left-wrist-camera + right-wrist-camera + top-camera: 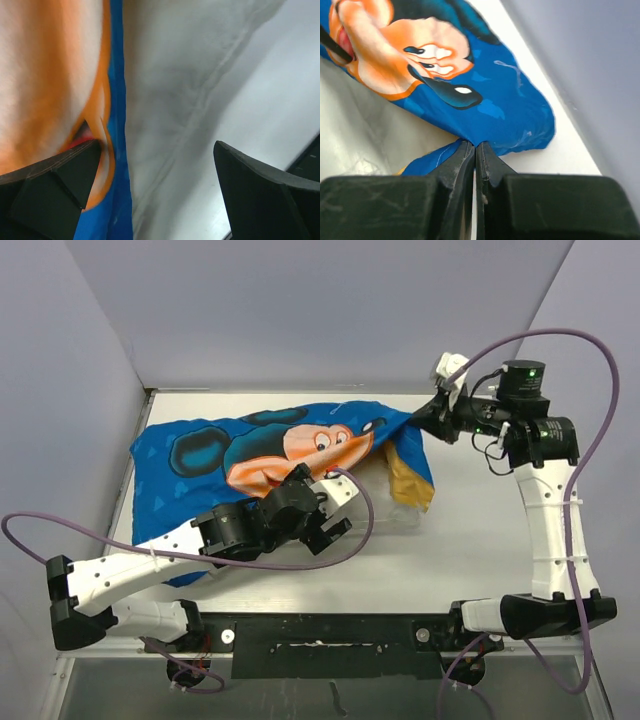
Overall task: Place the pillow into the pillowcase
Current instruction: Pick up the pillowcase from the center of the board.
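The 2 fingers of the right gripper (475,146) are pressed together, and a fold of the blue pillowcase (490,100) is pinched between their tips. In the top view this gripper holds the case at its far right corner. There the cloth is pulled into a point, near the back right part of the table (480,530). Just under that corner the case hangs open and shows its mustard-yellow inner side.

The 2 fingers (55,185) of the left gripper (156,150) stand wide apart and close on nothing. In the left wrist view the white pillow (180,90) fills the gap between them, with a seam running across it. The printed edge of the pillowcase, orange and blue, lies beside the left finger. Whether the fingertips touch the cloth, I cannot tell. Seen from above, the left gripper is over the near edge of the case, just below the Mickey face and close to the opening.

The pillowcase lies spread from the left side of the table to the middle, with the Mickey face upward, and it looks plump. The pillow is mostly covered by it. Only 1 white part shows at the near right, below the yellow flap, where it comes out of the opening and rests on the table.
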You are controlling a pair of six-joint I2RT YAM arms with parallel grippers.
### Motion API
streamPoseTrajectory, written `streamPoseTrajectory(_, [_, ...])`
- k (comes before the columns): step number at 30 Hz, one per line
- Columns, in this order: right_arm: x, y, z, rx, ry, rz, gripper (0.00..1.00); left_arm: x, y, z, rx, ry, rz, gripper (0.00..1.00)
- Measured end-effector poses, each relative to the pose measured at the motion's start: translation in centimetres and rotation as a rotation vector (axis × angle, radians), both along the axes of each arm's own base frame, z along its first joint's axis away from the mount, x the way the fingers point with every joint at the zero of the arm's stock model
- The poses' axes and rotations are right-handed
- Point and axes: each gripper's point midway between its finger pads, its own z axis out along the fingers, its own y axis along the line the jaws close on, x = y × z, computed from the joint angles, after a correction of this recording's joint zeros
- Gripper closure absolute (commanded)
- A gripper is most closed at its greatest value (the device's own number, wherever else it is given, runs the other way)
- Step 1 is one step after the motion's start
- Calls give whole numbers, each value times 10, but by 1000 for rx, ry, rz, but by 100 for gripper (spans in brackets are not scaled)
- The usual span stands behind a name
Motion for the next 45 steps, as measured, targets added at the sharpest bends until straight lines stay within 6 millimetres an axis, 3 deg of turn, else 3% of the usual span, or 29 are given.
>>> streamPoseTrajectory(4, [15,-16,38,45,-58,-80,100,20,10,-3,93,-79,87,2])
streamPoseTrajectory(8, [17,-25,71,100,-117,-112,100,36,30,-10,181,-119,196,2])
streamPoseTrajectory(14, [17,-27,76,139,-100,-122,100,71,73,-21,287,-138,395,9])
streamPoseTrajectory(18, [20,-36,76,141,-96,-153,100,92,97,-16,302,-158,492,27])
streamPoseTrajectory(19, [23,-43,77,141,-98,-174,100,96,100,-15,307,-162,499,38])
streamPoseTrajectory(22, [28,-62,78,141,-100,-234,100,104,101,-14,305,-155,485,96])
streamPoseTrajectory(23, [29,-69,78,142,-101,-259,100,109,99,-14,307,-148,470,100])
streamPoseTrajectory(27, [33,-103,83,139,-120,-359,100,126,77,5,265,-133,389,100])
streamPoseTrajectory(28, [34,-116,86,134,-133,-395,100,128,66,15,236,-131,351,100])
streamPoseTrajectory(31, [32,-156,101,106,-196,-515,100,126,32,72,69,-154,220,100])
streamPoseTrajectory(35, [15,-209,129,41,-309,-697,100,95,-10,197,-279,-233,-21,100])
streamPoseTrajectory(38, [-2,-224,146,-7,-384,-785,100,61,-28,279,-496,-287,-208,100])
streamPoseTrajectory(41, [-18,-219,168,-48,-472,-804,100,31,-40,323,-616,-295,-367,100])
streamPoseTrajectory(45, [-29,-212,185,-76,-539,-802,100,14,-53,332,-664,-246,-489,100])
